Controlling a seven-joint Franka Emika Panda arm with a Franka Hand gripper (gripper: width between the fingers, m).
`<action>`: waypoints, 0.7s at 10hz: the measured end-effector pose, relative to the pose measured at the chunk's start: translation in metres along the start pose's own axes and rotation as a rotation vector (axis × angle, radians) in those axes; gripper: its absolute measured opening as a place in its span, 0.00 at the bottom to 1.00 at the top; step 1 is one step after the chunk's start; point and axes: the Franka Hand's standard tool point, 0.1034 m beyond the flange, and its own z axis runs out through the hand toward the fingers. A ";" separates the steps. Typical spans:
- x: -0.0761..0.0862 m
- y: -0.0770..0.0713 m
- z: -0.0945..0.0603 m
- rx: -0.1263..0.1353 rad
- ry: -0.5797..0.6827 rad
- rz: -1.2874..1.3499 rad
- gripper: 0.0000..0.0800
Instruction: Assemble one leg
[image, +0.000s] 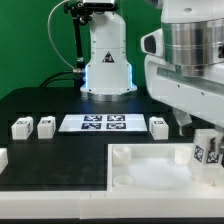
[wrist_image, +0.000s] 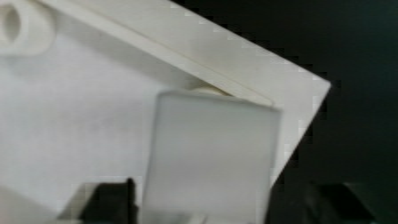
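Observation:
My gripper (image: 203, 136) is open around one leg (image: 207, 150), a small white block with a marker tag on its face. The leg stands upright at the corner of the large flat white tabletop (image: 150, 168) on the exterior view's right. In the wrist view the leg (wrist_image: 217, 150) is between my dark fingers (wrist_image: 111, 200) and sits over that corner of the tabletop (wrist_image: 89, 110). Three more legs stand behind: two on the exterior view's left (image: 20, 127) (image: 45, 125) and one on the right (image: 159, 126).
The marker board (image: 105, 123) lies between the loose legs on the black table. The robot base (image: 107, 60) stands at the back. A raised corner socket (image: 120, 154) sits on the tabletop; another shows in the wrist view (wrist_image: 22, 35). A white piece (image: 3, 157) lies at the left edge.

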 end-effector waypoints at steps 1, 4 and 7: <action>-0.003 0.000 0.000 -0.014 0.008 -0.146 0.70; -0.001 0.000 0.002 0.013 0.017 -0.395 0.81; -0.008 -0.001 0.009 -0.029 0.040 -0.818 0.81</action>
